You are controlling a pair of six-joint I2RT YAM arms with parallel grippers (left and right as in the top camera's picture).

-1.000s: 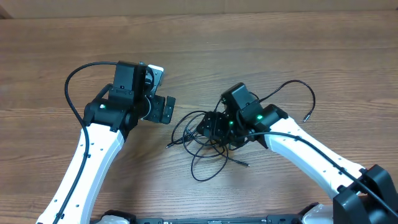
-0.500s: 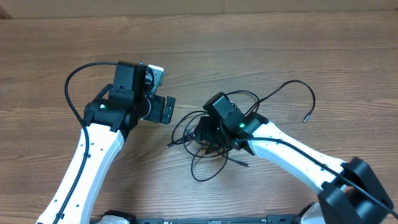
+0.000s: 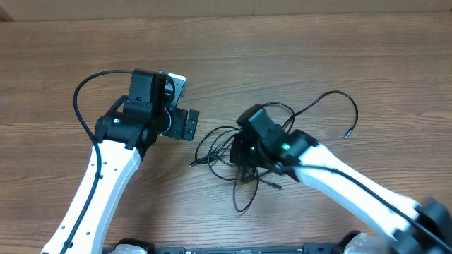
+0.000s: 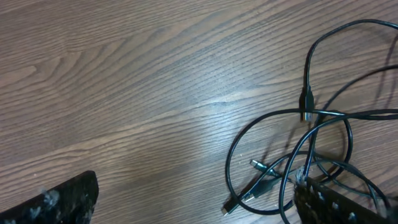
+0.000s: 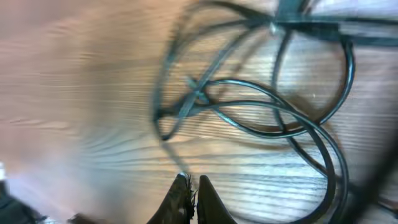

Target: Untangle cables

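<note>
The cables (image 3: 220,149) are thin black cords lying in a tangle of loops at the middle of the wooden table. One cord arcs off to the right and ends in a small plug (image 3: 346,132). Another loop (image 3: 244,204) trails toward the front. My right gripper (image 3: 240,152) sits on the right side of the tangle. In the right wrist view its jaws (image 5: 193,182) are shut, with a thin cord (image 5: 171,146) running into the tips. My left gripper (image 3: 181,124) hovers to the left of the tangle. It is open, with bare wood between its fingers (image 4: 62,200). The cable loops (image 4: 292,158) lie by its right finger.
A thicker black arm cable (image 3: 81,106) curves out to the left of the left arm. The right arm (image 3: 353,183) crosses the front right of the table (image 3: 282,56). The table's far edge (image 3: 226,15) runs along the top.
My right gripper went from open to shut and shifted slightly within the tangle. The front loop of cord swung right and lengthened. The left arm has not moved.
</note>
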